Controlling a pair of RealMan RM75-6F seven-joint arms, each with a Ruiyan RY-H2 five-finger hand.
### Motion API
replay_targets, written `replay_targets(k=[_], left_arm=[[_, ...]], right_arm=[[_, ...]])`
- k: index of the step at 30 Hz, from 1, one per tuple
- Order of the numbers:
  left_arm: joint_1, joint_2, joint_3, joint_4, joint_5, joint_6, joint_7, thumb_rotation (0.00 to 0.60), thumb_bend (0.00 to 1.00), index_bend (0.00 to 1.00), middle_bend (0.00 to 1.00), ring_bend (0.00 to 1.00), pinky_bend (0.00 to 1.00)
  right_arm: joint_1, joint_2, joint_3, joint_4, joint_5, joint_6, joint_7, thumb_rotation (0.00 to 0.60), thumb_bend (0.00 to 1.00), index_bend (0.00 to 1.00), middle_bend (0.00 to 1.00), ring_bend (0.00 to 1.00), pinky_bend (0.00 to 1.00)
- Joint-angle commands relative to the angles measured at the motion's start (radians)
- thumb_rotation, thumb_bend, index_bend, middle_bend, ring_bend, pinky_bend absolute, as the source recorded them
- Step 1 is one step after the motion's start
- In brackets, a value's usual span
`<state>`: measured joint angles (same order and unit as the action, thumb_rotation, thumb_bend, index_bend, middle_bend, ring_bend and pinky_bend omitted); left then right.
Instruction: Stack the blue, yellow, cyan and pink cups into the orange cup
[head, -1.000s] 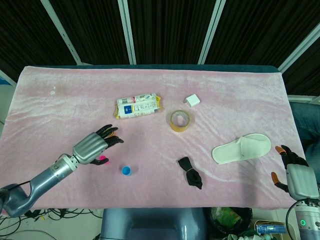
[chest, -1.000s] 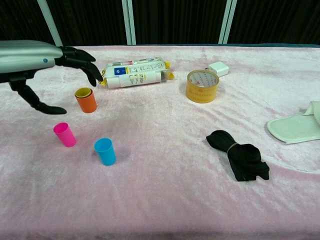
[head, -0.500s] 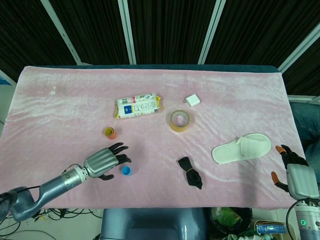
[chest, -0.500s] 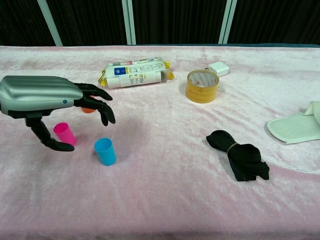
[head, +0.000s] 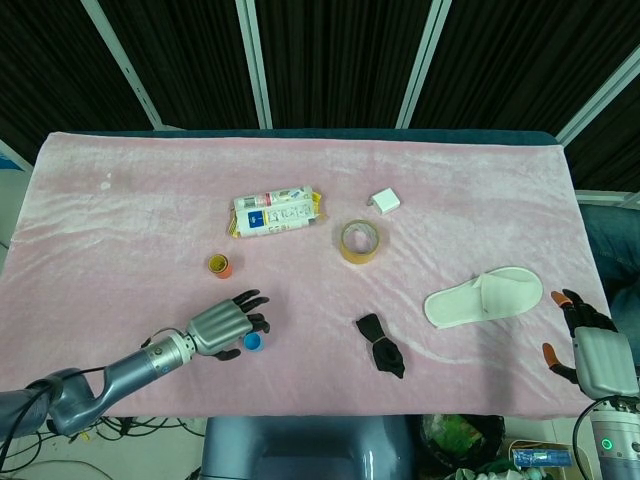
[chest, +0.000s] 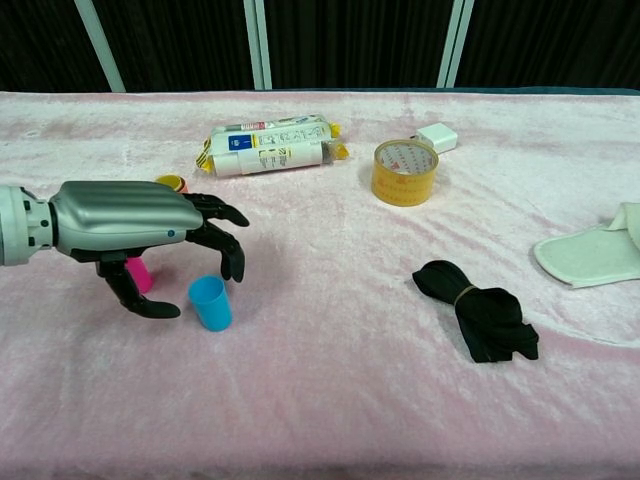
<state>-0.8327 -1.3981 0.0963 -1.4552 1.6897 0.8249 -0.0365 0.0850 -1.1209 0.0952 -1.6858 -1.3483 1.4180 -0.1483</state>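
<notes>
Left hand (chest: 140, 228): fingers spread and curled downward, holding nothing, poised just beside cyan cup (chest: 210, 302), upright on the pink cloth (chest: 330, 400).
Pink cup (chest: 139, 276): mostly hidden behind the palm.
Orange cup (head: 219, 265): upright w/ yellow cup nested inside, near snack pack (head: 275, 211).
Right hand (head: 585, 345): at table edge, fingers apparently apart, empty.
Cyan cup: upright beside the left hand.

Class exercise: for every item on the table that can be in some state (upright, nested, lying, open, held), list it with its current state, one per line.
orange cup: upright, yellow cup nested inside.
cyan cup: upright, not held.
pink cup: upright, partly hidden behind the hand.
left hand: fingers apart, beside the cyan cup, holding nothing.
right hand: at the table edge, holding nothing.
tape roll: lying flat.
packet: on its side.
slipper: lying flat.
</notes>
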Motion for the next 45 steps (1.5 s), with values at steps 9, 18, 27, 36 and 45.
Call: replay_targets(k=[9, 18, 27, 36, 45], left_arm=[[-0.008, -0.068, -0.001, 0.07, 0.015, 0.025, -0.032, 0.6, 0.39, 0.44, 0.45, 0.0, 0.0], [0.017, -0.036, -0.018, 0.064, 0.009, 0.113, -0.055, 0.6, 0.4, 0.48, 0.5, 0.0, 0.0], [0.036, 0.062, -0.106, 0.054, -0.077, 0.188, -0.089, 0.6, 0.4, 0.48, 0.5, 0.0, 0.0], [0.039, 0.046, -0.145, 0.161, -0.173, 0.143, -0.102, 0.6, 0.4, 0.48, 0.49, 0.0, 0.0], [0.037, -0.032, -0.153, 0.303, -0.198, 0.118, -0.164, 0.6, 0.4, 0.48, 0.49, 0.0, 0.0]], right_arm=[[0.0, 0.002, 0.0, -0.001, 0.001, -0.001, 0.002, 0.6, 0.3, 0.17, 0.1, 0.17, 0.24], [0.0, 0.002, -0.001, -0.003, -0.001, 0.0, 0.003, 0.6, 0.3, 0.17, 0.1, 0.18, 0.24], [0.0, -0.001, -0.003, -0.004, -0.002, 0.0, -0.004, 0.6, 0.3, 0.17, 0.1, 0.18, 0.24], [0.001, -0.003, -0.002, -0.003, 0.0, 0.0, -0.008, 0.6, 0.3, 0.17, 0.1, 0.18, 0.24], [0.001, -0.004, 0.0, -0.002, 0.003, 0.001, -0.009, 0.6, 0.3, 0.17, 0.1, 0.17, 0.24]])
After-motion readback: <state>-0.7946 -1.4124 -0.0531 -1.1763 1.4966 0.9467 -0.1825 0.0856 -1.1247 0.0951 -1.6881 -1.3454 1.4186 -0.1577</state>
